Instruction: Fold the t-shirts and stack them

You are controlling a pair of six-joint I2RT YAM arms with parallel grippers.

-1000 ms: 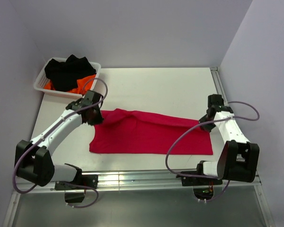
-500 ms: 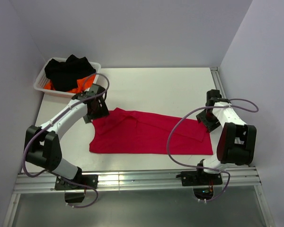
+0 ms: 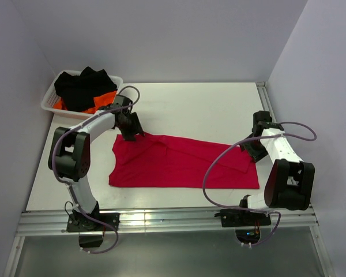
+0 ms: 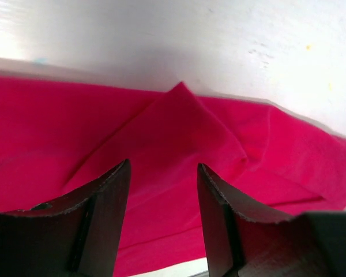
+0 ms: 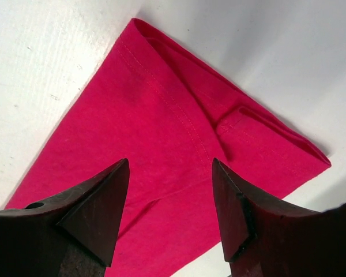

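Red t-shirt [image 3: 184, 167] lies flat on the table [image 3: 190, 104], a wide strip across the near middle, with a flap folded over along its far edge. Left tool [image 3: 132, 130] sits over the shirt's far-left corner, jaws parted and nothing between them; its wrist view shows a pointed fold of cloth just past the fingertips. Right tool [image 3: 255, 151] is over the shirt's right end, jaws likewise apart and empty, with the folded corner below. White basket [image 3: 48, 104] at the far-left table corner holds a black garment [image 3: 83, 86] on top of an orange garment [image 3: 101, 104].
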